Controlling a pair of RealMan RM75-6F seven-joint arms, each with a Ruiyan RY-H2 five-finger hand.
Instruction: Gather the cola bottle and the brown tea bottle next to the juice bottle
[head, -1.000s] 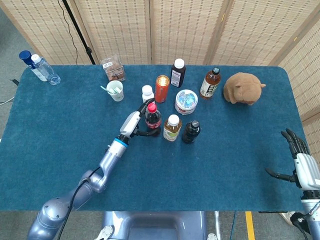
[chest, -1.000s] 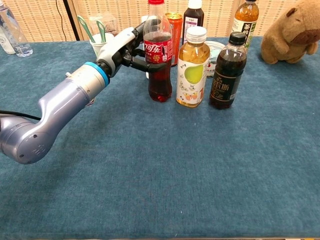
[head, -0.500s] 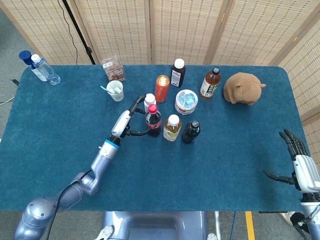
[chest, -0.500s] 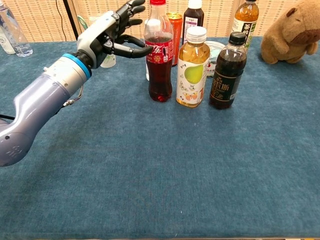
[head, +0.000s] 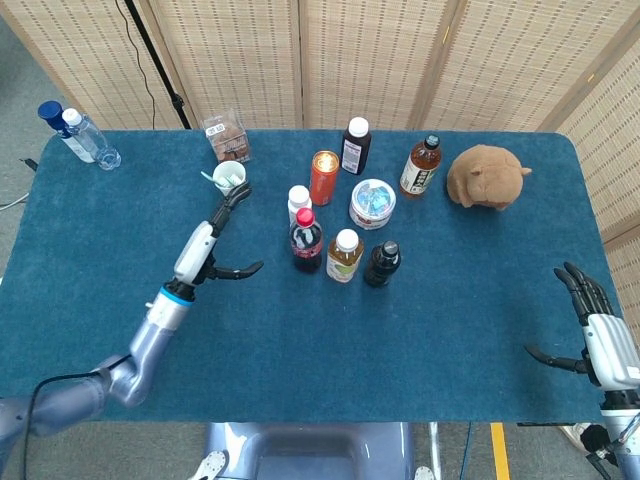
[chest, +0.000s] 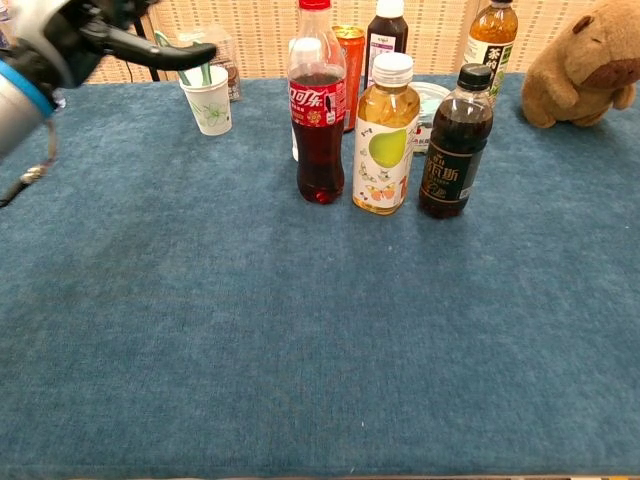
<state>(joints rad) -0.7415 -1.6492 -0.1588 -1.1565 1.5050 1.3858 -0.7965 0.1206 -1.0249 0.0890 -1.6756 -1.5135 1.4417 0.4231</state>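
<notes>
Near the middle of the blue table (head: 470, 300), three bottles stand upright in a close row: cola bottle (head: 305, 240) (chest: 317, 105) on the left, juice bottle (head: 343, 255) (chest: 384, 135) in the centre, brown tea bottle (head: 381, 263) (chest: 452, 140) on the right. Cola and juice nearly touch; tea bottle just beside the juice, narrow gap visible in chest view.

Left hand (head: 212, 242) (chest: 85, 28) well apart from the cola bottle, out to its left, above the cloth. Fingers spread wide, thumb out toward the bottles, nothing held. Upper fingertips lie near the paper cup (head: 230, 180) (chest: 210, 98).

Right hand (head: 598, 325) at the far right table edge, fingers apart and extended, holding nothing. Seen in head view only.

Behind the row: small white bottle (head: 297, 201) just behind the cola, orange can (head: 323, 177), dark bottle with white cap (head: 355, 146), round tin (head: 372, 203), green-label tea bottle (head: 421, 166), brown plush toy (head: 485, 176) (chest: 585, 63). Clear box (head: 227, 136) sits behind the cup. Water bottle (head: 88, 136) at the far left corner.
</notes>
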